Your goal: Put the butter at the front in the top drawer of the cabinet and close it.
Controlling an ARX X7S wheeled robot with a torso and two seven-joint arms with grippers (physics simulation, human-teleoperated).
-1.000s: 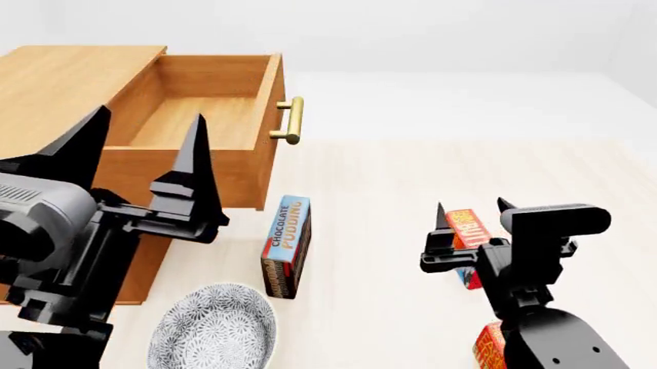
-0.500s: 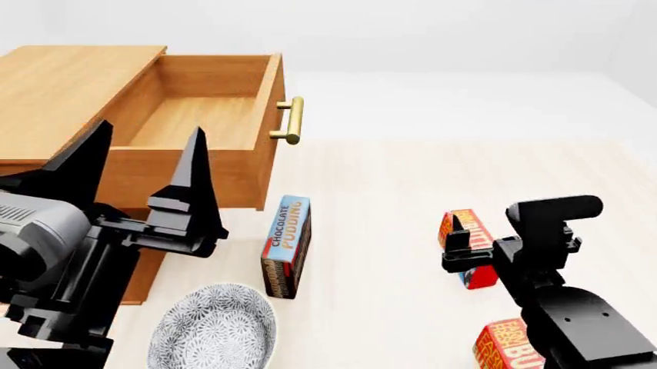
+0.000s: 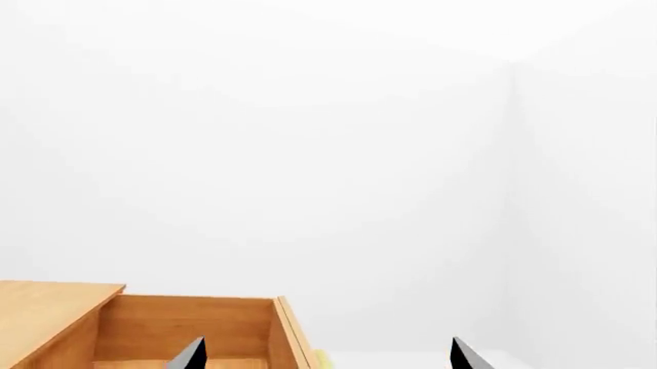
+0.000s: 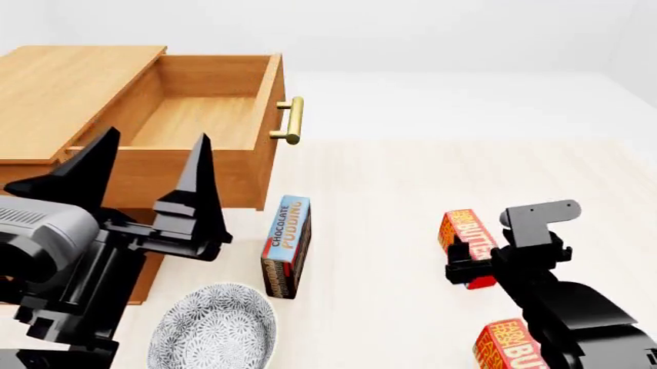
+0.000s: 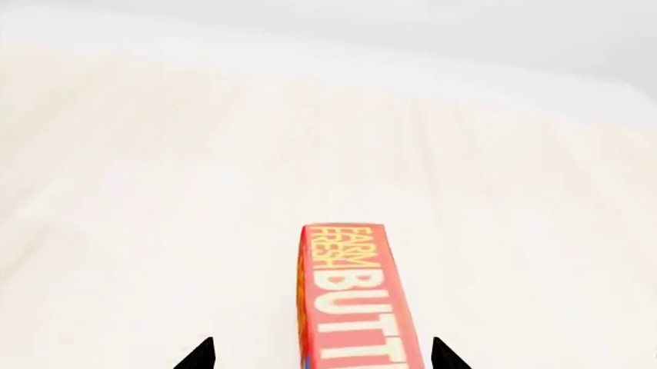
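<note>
Right gripper (image 5: 321, 355): I see two black finger tips (image 5: 201, 355) spread apart, one on each side of the red rectangular butter carton with yellow "FARM FRESH BUTTER" lettering (image 5: 355, 296); neither tip visibly touches it. From the head camera the gripper sits low at the carton's near end (image 4: 468, 237), and the arm hides whether there is contact.

Left gripper (image 4: 144, 173): I see two long black pointed fingers (image 4: 193, 184) held wide apart with nothing between them, raised at the near left in front of the cabinet. The wrist camera shows their tips (image 3: 191, 355), with the cabinet and its open drawer below a white wall.

Butter carton, task item: on the pale floor at the right, lying flat on its broad side, well apart from the cabinet.

Second red butter carton (image 4: 510, 346): nearer than the first, partly behind my right arm.

Dark blue-brown "CHOCOLATE PUDDING" box (image 4: 286, 244): on edge, near centre, just right of the cabinet.

Round grey patterned bowl (image 4: 214, 327): near left, beside the pudding box.

Honey-brown wooden cabinet (image 4: 57, 92): far left.

Top drawer of honey-coloured wood (image 4: 195, 115): pulled out to the right, brass bar handle (image 4: 294, 120) on its front.
</note>
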